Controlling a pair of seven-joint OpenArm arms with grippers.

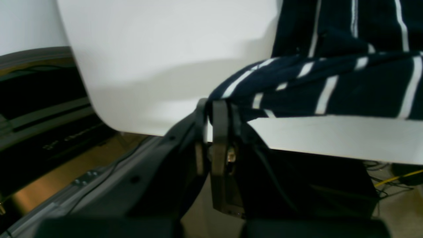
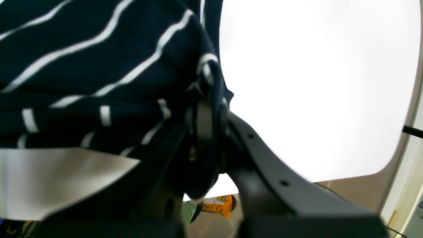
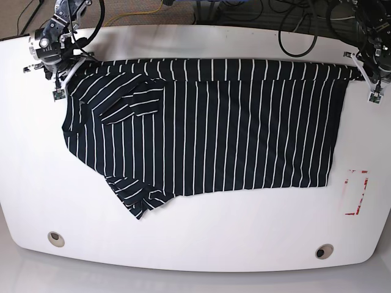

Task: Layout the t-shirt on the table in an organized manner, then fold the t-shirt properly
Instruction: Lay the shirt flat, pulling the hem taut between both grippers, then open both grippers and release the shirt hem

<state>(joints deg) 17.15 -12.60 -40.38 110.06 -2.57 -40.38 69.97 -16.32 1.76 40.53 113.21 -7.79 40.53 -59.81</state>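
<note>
Fabric first: through the left wrist camera, I see my left gripper (image 1: pixel 211 114) pinched shut on the dark navy, white-striped cotton t-shirt (image 1: pixel 330 82). Right wrist: right gripper (image 2: pixel 205 115) likewise clamped on cloth. Base view: shirt stretched between both over the glossy white table (image 3: pixel 195 244), one sleeve rumpled; folding remains.

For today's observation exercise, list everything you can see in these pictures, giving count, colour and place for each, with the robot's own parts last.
t-shirt: one, dark navy with thin white stripes, spread across the table's middle, far edge held at both corners.
table: one, glossy white, under the shirt.
metal-ringed holes: two, near the table's near edge, one toward each side.
red-marked rectangle: one, beside the shirt in the base view's right.
cables: several, dark, beyond the far edge.
left end effector: one, dark, shut on the shirt corner.
right end effector: one, dark, shut on the opposite corner.
</note>
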